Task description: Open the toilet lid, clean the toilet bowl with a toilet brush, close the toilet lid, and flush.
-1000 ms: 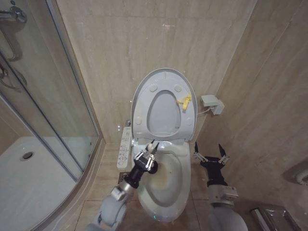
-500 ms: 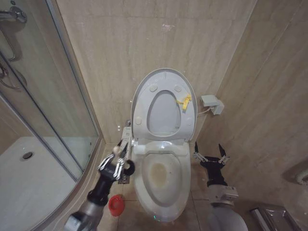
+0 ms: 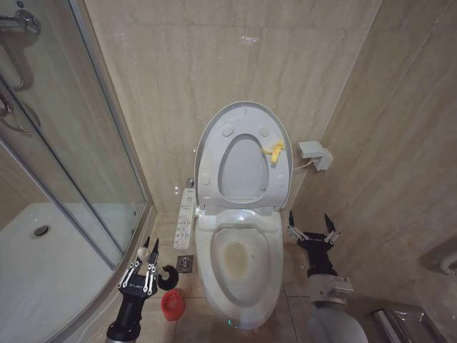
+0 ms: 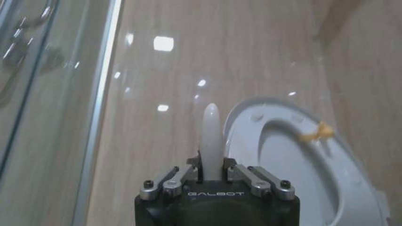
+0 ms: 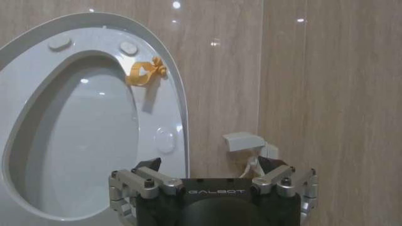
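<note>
The toilet lid (image 3: 243,113) stands raised against the wall with the seat ring (image 3: 211,168), a yellow loop tag (image 3: 273,151) at its edge. Below it the toilet bowl (image 3: 240,261) lies uncovered, yellowish inside. My left gripper (image 3: 147,251) is low beside the toilet's left side, shut on the toilet brush. The dark bristle head (image 3: 169,276) hangs just above the red cup holder (image 3: 172,305). The left wrist view shows the white handle (image 4: 210,134) clamped in the left gripper (image 4: 212,168), with the lid (image 4: 358,174) beyond. My right gripper (image 3: 311,224) waits open to the right of the bowl.
A glass shower enclosure (image 3: 78,179) closes off the left side, close to the left arm. The side button panel (image 3: 186,214) and a floor drain (image 3: 185,264) lie between it and the toilet. A white wall box (image 3: 314,153) sits right of the lid.
My left gripper has carried the brush out of the bowl, leftward to beside the toilet, over the red cup. The right arm has not moved.
</note>
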Motion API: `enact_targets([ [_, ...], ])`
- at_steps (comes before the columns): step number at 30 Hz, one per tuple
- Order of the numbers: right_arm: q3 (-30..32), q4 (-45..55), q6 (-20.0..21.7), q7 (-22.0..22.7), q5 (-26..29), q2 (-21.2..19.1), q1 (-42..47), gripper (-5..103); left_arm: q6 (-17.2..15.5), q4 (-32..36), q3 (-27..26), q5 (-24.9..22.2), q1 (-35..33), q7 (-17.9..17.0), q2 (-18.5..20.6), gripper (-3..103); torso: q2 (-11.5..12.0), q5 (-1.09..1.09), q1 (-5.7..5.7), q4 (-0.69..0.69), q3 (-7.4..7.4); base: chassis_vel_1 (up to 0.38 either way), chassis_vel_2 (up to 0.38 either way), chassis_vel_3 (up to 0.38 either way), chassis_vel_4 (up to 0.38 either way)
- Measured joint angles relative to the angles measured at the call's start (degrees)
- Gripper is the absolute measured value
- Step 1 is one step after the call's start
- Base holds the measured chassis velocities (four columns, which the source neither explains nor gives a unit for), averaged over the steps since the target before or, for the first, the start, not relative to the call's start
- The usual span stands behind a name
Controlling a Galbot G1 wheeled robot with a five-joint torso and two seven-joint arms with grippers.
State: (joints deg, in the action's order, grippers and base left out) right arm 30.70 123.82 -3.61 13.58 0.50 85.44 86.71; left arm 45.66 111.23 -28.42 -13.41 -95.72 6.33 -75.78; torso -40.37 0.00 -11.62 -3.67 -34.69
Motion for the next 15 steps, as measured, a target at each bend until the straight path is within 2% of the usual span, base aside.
enact_targets([
  [1,0.0,0.0,0.0,0.0,0.0,0.0,0.0,100,0.98,-3.74,0.1,-0.09,1.78,0.18,-0.22,21,0.0,0.0,-0.01,-0.01,0.0,0.0,0.0,0.0,0.0],
  [2,0.0,0.0,0.0,0.0,0.0,0.0,0.0,100,0.98,-3.74,0.1,-0.09,1.78,0.18,-0.22,21,0.0,0.0,-0.01,-0.01,0.0,0.0,0.0,0.0,0.0],
  [3,0.0,0.0,0.0,0.0,0.0,0.0,0.0,100,1.32,-7.14,0.24,-0.28,3.32,0.18,-0.27,21,0.0,-0.01,0.0,-0.01,0.0,0.0,0.0,0.0,0.0],
  [5,0.0,0.0,0.0,-0.01,0.0,0.0,0.0,100,1.44,-13.2,1.19,-2.94,6.21,0.08,0.14,21,0.0,-0.01,-0.01,-0.01,0.0,0.0,0.0,0.0,0.0],
  [6,0.0,0.0,0.0,-0.01,0.0,0.0,0.0,100,1.44,-13.2,1.19,-2.94,6.21,0.08,0.14,21,0.0,-0.01,-0.01,-0.01,0.0,0.0,0.0,0.0,0.0],
  [11,0.0,0.0,0.0,-0.01,0.0,0.0,0.0,100,1.46,-22.74,2.91,-7.99,11.05,1.15,0.86,21,0.0,-0.01,-0.01,0.0,0.0,0.0,0.0,0.0,0.0],
  [15,0.0,0.0,0.0,0.0,0.0,0.0,0.0,100,1.46,-26.66,3.55,-8.54,13.52,1.62,0.87,21,0.0,0.0,-0.01,-0.01,0.0,0.0,0.0,0.0,0.0],
])
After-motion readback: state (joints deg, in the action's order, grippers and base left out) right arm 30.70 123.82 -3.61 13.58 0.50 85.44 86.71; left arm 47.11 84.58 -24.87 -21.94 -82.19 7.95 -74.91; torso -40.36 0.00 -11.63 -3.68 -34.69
